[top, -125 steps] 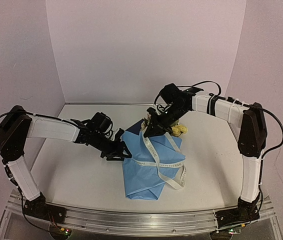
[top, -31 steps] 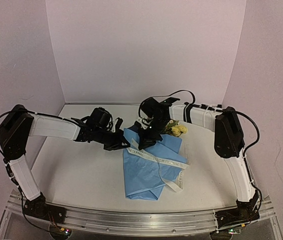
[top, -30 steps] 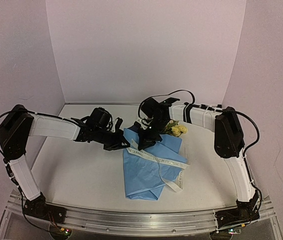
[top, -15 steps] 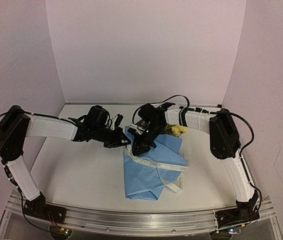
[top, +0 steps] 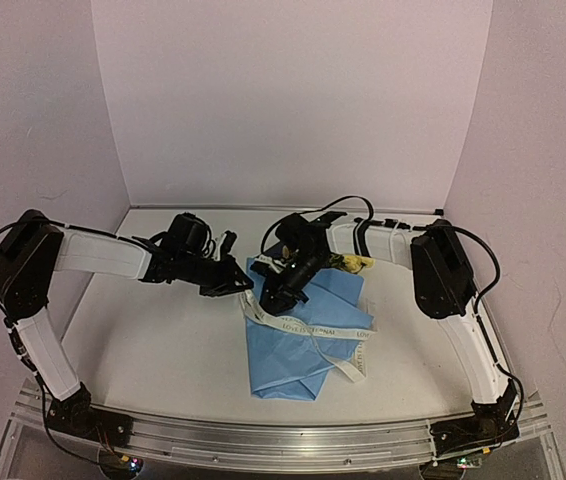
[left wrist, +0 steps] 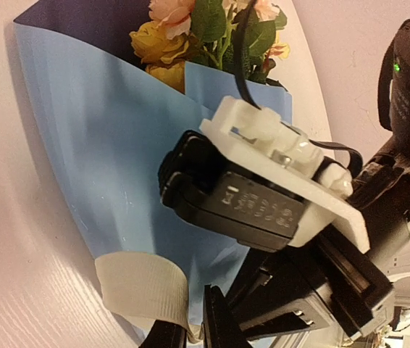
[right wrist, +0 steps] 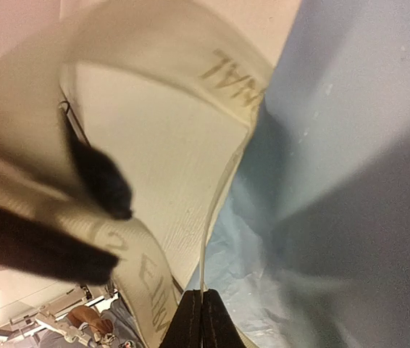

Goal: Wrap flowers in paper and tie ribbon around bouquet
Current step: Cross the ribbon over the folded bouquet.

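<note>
In the top view the paper (top: pixel 303 345) lies folded around the flowers (top: pixel 351 262) at the middle of the table (top: pixel 153 345), with its narrow end towards the lower edge of the frame. Bare table is left on the left and right of it and along the near rail, while walls close the far edge and both sides. The ribbon (top: pixel 308 327) is laid across the paper and hangs down the bundle's right edge. Both grippers are crowded at the bundle's upper left corner. The right gripper (top: pixel 273 300) is closed, and in its wrist view a thin edge of ribbon is seen pinched between the tips. The left gripper (top: pixel 244 286) is just beside it. In the left wrist view its fingers (left wrist: pixel 219 322) are cut off by the lower edge, with a ribbon end at them, so it cannot be told whether they are apart or gripping. The stems are hidden by the paper, and much of the blooms by the right arm.
</note>
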Robot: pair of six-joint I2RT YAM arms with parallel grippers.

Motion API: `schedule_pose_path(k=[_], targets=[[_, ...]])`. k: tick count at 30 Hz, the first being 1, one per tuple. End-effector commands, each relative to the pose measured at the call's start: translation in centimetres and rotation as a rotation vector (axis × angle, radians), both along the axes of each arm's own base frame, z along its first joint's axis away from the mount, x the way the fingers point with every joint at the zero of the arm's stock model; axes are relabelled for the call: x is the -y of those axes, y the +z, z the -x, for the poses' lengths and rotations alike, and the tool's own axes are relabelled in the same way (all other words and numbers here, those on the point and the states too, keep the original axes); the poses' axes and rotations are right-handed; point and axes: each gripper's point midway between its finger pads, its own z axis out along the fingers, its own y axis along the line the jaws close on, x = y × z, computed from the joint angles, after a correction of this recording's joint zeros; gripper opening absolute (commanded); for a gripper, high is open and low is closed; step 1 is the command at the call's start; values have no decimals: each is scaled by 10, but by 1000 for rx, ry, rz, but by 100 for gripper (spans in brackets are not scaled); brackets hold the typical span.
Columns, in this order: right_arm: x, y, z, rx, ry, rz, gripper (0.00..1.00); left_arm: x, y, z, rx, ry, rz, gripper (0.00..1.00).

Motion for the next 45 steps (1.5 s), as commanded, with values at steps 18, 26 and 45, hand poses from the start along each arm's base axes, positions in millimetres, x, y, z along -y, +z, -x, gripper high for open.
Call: schedule_pose_path(k=[18,26,45], targets=[[-12,-6,2,-8,-3,-9,14,11,11,12,-32,-82,53,45],[3,-11,-11,105,-50,90,32,-33,5,25,-59,51,-106,67],[28,50,-35,389,-171,143,68,-77,-35,49,-77,108,-286,40]])
